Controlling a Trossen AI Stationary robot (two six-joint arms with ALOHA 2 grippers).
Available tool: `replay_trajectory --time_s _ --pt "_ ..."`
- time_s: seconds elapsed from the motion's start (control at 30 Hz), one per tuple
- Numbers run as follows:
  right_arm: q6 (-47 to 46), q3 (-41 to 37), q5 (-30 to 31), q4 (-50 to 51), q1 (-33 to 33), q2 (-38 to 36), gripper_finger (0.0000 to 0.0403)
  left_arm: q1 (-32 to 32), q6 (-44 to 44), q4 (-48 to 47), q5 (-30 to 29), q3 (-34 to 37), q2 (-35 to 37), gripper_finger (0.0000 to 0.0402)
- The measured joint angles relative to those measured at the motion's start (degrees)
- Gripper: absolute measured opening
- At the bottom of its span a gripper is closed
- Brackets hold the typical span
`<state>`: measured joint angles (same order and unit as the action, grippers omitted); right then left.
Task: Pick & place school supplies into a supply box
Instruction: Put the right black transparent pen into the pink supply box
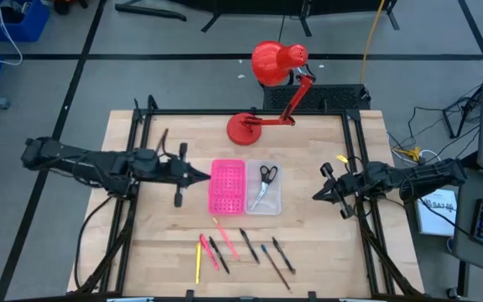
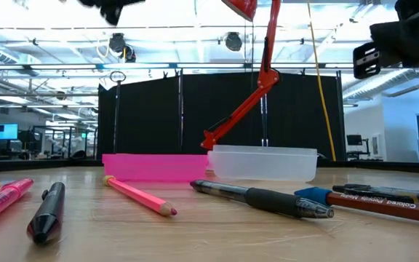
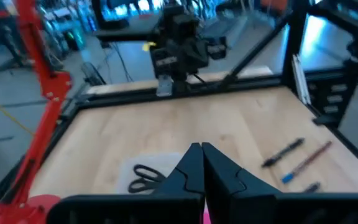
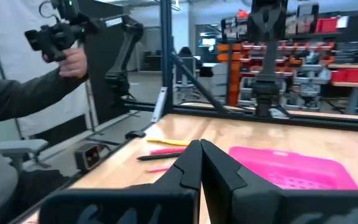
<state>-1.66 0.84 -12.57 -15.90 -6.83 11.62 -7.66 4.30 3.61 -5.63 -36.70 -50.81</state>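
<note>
Hovering with closed fingers, left gripper and right gripper flank the supply box (scissors inside).

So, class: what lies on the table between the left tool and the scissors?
In the high view, the pink perforated half of the box lies between the shut left tool and the scissors, which rest in the clear half.

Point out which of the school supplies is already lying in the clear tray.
The scissors: black-handled, they lie inside the clear tray. Every pen and pencil lies on the bare table nearer the front edge.
</note>
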Motion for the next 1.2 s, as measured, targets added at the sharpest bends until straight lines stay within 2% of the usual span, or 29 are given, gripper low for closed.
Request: replay_trajectory --time_s 0.23,0.3,0.43,0.53,0.67,0.73,0.83,0.97,1.2 --pt "-6.02 0.00 6.98 -1.35 -0.02 0.04 0.0000 1.40 4.62 21.86 4.42 22.18 5.65 0.0001" --pt "-5.93 0.00 9.09 -2.89 0.00 0.04 0.0000 3.13 4.40 24.86 5.97 25.02 7.06 0.0001" --pt "0.22 0.00 13.52 -5.53 0.00 0.04 0.0000 6.22 1.70 24.61 8.94 27.16 8.84 0.0001" --pt "0.83 2.11 19.23 -5.77 0.00 0.27 0.0000 7.24 0.02 24.63 4.62 27.44 8.88 0.0010" --pt "-2.91 10.03 22.25 5.47 -1.55 5.11 0.0000 7.48 0.02 24.51 -3.64 27.44 8.86 0.0028" --pt "-5.93 15.72 23.38 9.17 -3.71 9.91 0.0000 7.48 0.02 24.56 -7.21 27.44 8.87 0.0035" --pt "-8.96 24.14 24.42 16.87 -8.49 21.39 0.0000 7.48 -0.06 24.14 -14.56 27.44 8.80 0.0039" --pt "-12.88 39.24 31.22 26.26 -16.72 38.70 0.0000 7.50 -3.23 22.58 -22.87 27.48 8.45 0.0041" --pt "-32.74 69.16 38.26 55.35 -28.02 68.56 0.0000 7.48 -5.56 21.35 -23.62 27.46 8.44 0.0041"
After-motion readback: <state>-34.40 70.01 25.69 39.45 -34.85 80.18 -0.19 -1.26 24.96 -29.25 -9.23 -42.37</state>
